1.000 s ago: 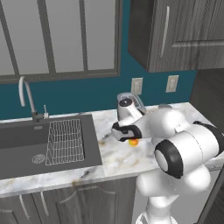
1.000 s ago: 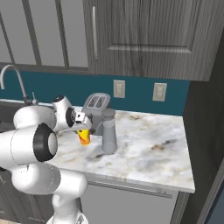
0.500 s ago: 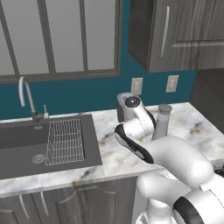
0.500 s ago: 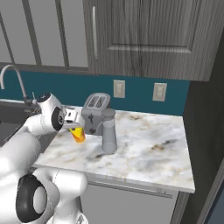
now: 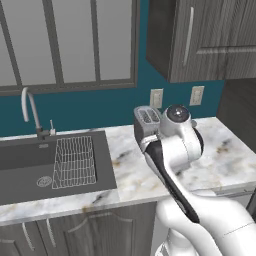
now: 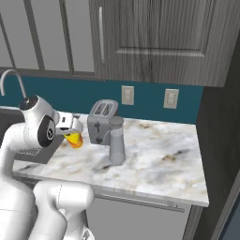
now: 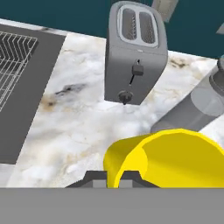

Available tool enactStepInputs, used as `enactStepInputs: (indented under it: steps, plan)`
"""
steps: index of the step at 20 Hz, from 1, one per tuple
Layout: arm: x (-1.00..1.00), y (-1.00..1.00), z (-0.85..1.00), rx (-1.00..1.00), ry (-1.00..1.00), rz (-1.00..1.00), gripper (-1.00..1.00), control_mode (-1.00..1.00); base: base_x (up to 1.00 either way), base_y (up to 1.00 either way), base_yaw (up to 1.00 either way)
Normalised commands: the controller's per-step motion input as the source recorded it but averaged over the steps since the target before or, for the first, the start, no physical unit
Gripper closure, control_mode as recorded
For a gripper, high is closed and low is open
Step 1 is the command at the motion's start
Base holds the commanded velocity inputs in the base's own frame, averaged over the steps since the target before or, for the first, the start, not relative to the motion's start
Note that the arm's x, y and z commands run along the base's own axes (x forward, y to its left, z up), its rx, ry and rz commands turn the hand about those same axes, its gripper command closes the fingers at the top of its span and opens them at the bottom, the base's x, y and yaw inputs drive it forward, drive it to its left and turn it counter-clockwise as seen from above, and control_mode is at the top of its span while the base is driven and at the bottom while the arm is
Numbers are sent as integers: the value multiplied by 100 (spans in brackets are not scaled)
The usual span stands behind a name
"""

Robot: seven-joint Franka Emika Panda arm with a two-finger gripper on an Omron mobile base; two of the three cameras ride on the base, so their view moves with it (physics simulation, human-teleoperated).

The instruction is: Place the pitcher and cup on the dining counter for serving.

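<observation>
My gripper [image 6: 71, 133] is shut on the rim of the yellow cup [image 6: 74, 139] and holds it tilted in the air above the marble worktop, left of the toaster. In the hand view the cup [image 7: 173, 159] lies close at the lower right, its wall pinched between my fingertips [image 7: 94, 177]. The grey pitcher [image 6: 116, 146] stands upright on the worktop in front of the toaster, to the right of the cup and apart from it; part of the pitcher [image 7: 197, 109] shows beyond the cup. The dining counter is out of view.
A boxy grey toaster [image 6: 102, 122] stands against the teal wall, its slots also showing behind my arm [image 5: 147, 117]. The dark sink [image 5: 30, 170] with a wire rack [image 5: 74, 161] and tap lies to the left. Dark cabinets hang overhead. The worktop [image 6: 164, 164] ends at the right.
The arm has swung left and folded back, carrying the cup a little left and up, away from the pitcher. Pitcher and toaster have stayed put.
</observation>
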Motion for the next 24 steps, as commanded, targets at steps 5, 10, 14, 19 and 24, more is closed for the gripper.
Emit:
enactStepInputs:
  steps: [5,10,14,19,24]
  plan:
    - [-53,-5,83,6,0,19,100,-100,0,0,0]
    - [-7,0,30,0,0,12,100,-100,0,0,0]
    - [-5,0,0,0,-1,0,100,-100,0,0,0]
    - [0,0,0,0,0,0,100,100,-80,0,23]
    - [0,0,0,0,0,0,100,100,-93,0,54]
